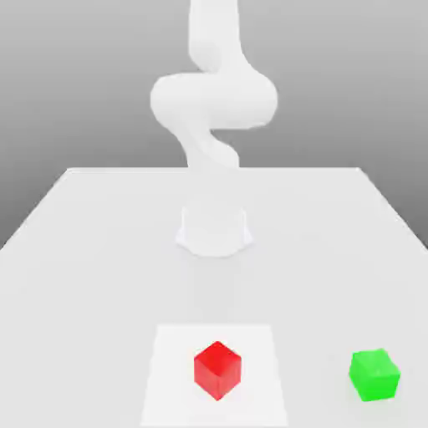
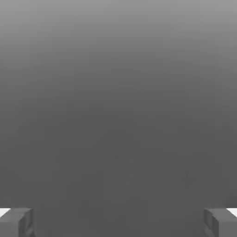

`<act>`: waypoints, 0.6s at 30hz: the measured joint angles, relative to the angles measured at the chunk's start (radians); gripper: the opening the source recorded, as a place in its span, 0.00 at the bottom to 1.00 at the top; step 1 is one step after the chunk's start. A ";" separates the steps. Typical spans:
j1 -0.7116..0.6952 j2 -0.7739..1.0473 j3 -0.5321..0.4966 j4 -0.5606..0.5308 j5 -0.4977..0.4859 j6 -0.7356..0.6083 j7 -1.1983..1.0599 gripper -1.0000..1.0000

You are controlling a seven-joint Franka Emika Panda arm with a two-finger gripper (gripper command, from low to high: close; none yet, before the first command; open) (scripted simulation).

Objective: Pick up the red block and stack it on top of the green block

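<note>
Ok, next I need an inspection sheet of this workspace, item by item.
Surface: pale table, with a flat white square on it.
Job's things: red block on the white square; green block off it, toward the exterior view's right; not stacked.
Clutter: nothing seen.
Hand: open, fingers wide apart, nothing between them.
Cables: nothing seen.
Surroundings: white robot arm standing on the table; plain grey backdrop.

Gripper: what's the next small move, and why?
Probably swing the open gripper down toward the red block, keeping it open. The fingers stand wide apart with nothing between them, and the red block sits on the white square, apart from the green block, so it likely needs picking first.
</note>
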 joint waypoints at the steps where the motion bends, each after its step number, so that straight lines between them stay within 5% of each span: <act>1: -0.017 0.039 0.017 -0.015 -0.006 0.019 0.038 0.50; 18: -0.169 0.660 0.161 -0.250 -0.091 0.320 0.630 0.50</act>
